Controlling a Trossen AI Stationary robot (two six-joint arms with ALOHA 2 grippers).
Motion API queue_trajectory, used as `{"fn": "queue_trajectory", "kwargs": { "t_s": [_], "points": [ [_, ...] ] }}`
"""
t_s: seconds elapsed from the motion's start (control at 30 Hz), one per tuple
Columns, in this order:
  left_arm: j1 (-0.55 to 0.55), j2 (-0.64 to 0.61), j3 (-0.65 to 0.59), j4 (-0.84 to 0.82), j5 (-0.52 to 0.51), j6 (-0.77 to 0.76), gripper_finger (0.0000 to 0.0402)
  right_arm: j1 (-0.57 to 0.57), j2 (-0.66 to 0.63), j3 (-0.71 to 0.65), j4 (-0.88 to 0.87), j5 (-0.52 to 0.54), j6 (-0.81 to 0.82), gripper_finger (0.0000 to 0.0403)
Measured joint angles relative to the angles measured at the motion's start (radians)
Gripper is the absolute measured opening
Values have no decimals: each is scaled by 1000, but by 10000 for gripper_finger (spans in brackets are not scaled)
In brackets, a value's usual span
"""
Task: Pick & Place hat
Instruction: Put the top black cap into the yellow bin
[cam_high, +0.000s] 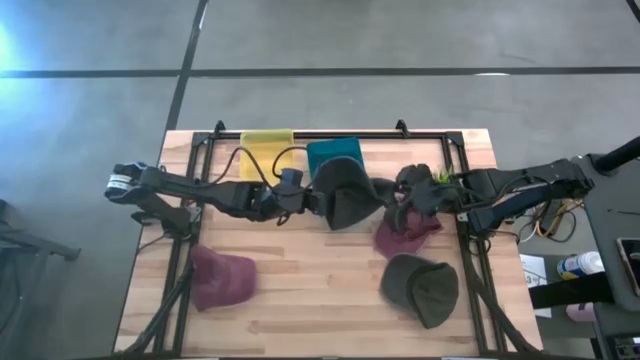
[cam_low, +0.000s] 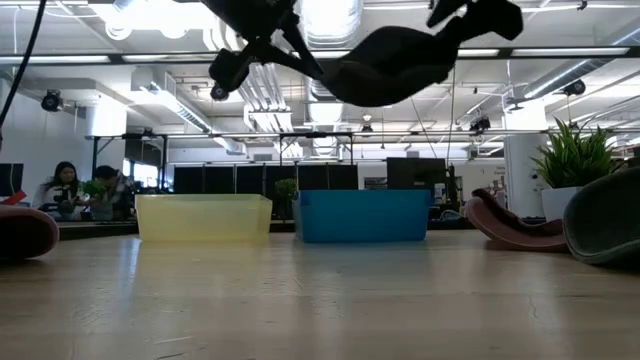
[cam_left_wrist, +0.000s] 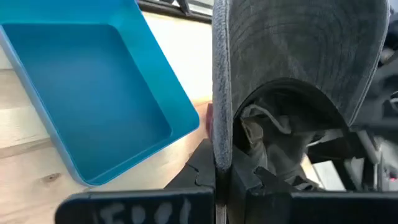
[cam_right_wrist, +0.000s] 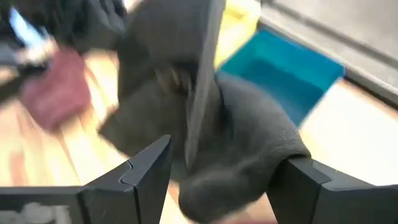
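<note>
A dark grey cap (cam_high: 345, 195) hangs in the air between both arms, above the table's middle and just in front of the blue bin (cam_high: 335, 155). In the low view the cap (cam_low: 390, 60) is well clear of the table. My left gripper (cam_high: 312, 200) comes from the left and is shut on the cap. My right gripper (cam_right_wrist: 221, 168) comes from the right (cam_high: 400, 195) and is open, with its fingers on either side of the cap's crown (cam_right_wrist: 249, 143). My left gripper (cam_left_wrist: 217, 165) pinches the cap's brim edge (cam_left_wrist: 221, 124) between its two fingers, coming roughly level from the table's left. The cap is lifted clear, its brim on edge and its crown (cam_left_wrist: 280, 137) sagging beyond the fingers. My right gripper's open fingers (cam_right_wrist: 149, 174) flank the crown; whether they touch it I cannot tell.
A yellow bin (cam_high: 267, 150) stands beside the blue bin at the far edge. One maroon cap (cam_high: 220, 275) lies near left, another maroon cap (cam_high: 405, 235) lies under the right gripper, and a dark green cap (cam_high: 420, 290) lies near right. Bare wood shows in the near middle.
</note>
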Motion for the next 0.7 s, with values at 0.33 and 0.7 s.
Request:
{"fn": "queue_trajectory", "kwargs": {
  "t_s": [0.33, 0.7],
  "points": [
    [1, 14, -1, 7, 12, -60, 5, 139, 61, -43, -7, -2, -12, 221],
    [-46, 64, -1, 6, 91, -137, 5, 171, 89, -44, -59, 158, 134, 221]
  ]
}}
